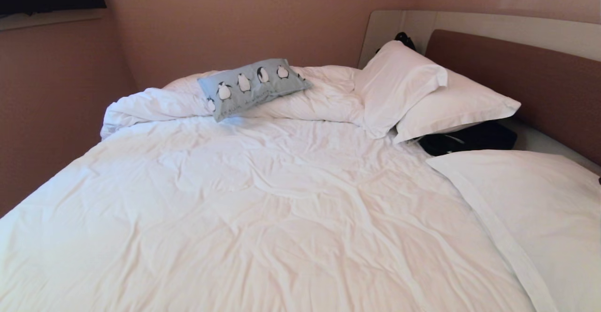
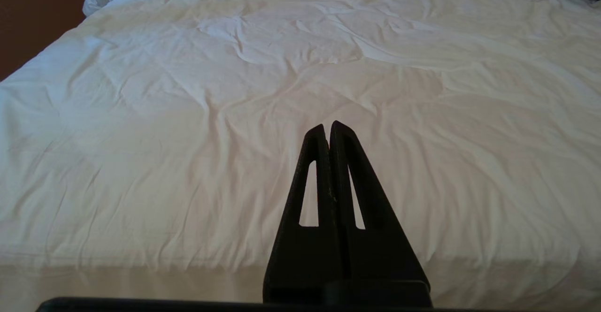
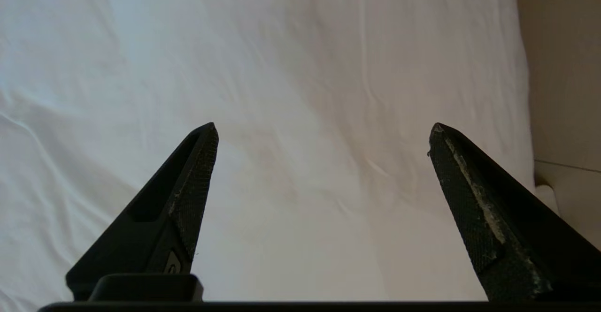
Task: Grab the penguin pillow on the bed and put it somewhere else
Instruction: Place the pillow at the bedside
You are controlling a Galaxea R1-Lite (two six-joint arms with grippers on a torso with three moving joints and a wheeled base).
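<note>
The penguin pillow (image 1: pixel 252 87), light blue with a row of black-and-white penguins, lies tilted on the bunched duvet at the far side of the bed (image 1: pixel 263 199). Neither arm shows in the head view. In the right wrist view my right gripper (image 3: pixel 324 131) stands wide open over plain white bedding, with nothing between its fingers. My left gripper (image 2: pixel 328 126) is parked near the bed's front edge, its black fingers pressed together and empty. The penguin pillow shows in neither wrist view.
Two white pillows (image 1: pixel 422 91) lean near the brown headboard (image 1: pixel 526 77), with a dark bag (image 1: pixel 469 138) under them. Another large white pillow (image 1: pixel 530 209) lies at the right. A bunched duvet roll (image 1: pixel 155 108) runs along the far side. Pink walls close in behind and left.
</note>
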